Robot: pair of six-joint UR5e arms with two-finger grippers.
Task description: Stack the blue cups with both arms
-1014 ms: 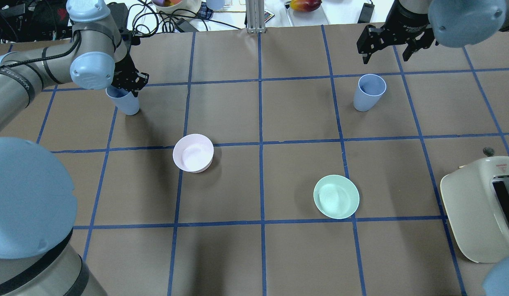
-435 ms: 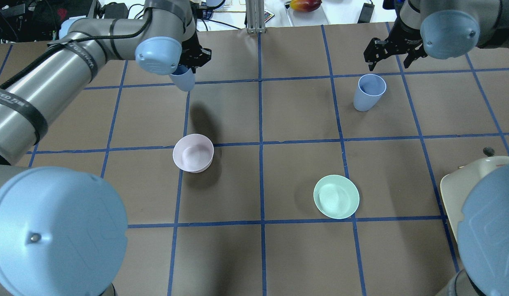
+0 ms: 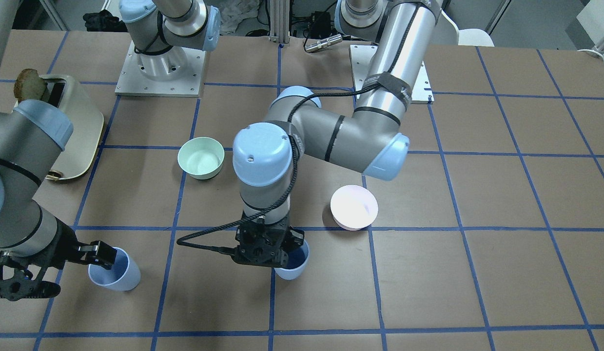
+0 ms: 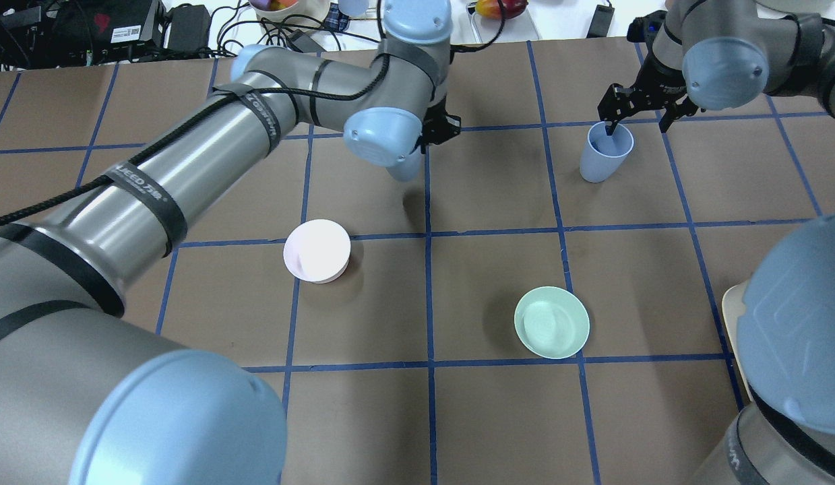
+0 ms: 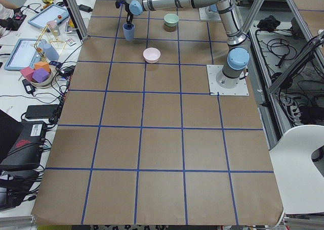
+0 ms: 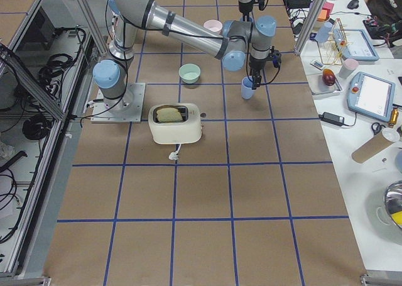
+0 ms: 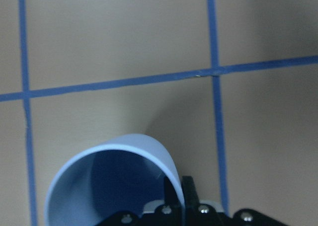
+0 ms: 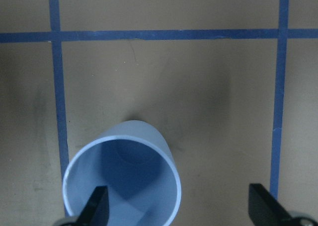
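Note:
My left gripper (image 4: 436, 129) is shut on the rim of one blue cup (image 4: 406, 167) and holds it upright above the table near the centre line. This cup also shows in the front view (image 3: 293, 265) and fills the bottom of the left wrist view (image 7: 114, 181). The second blue cup (image 4: 604, 153) stands upright on the table at the far right. My right gripper (image 4: 636, 121) is open over it, with its fingertips still just above the rim. The right wrist view shows that cup (image 8: 121, 186) with a fingertip (image 8: 97, 208) above its opening.
A pale pink bowl (image 4: 316, 250) and a mint-green bowl (image 4: 552, 322) sit nearer the robot. A cream toaster (image 3: 72, 126) with bread in it stands on the robot's right side. Cables and clutter lie beyond the table's far edge.
My left arm has lifted its cup and carried it from the far left toward the table's middle. My right gripper has come down toward the other cup, one finger now just above the opening.

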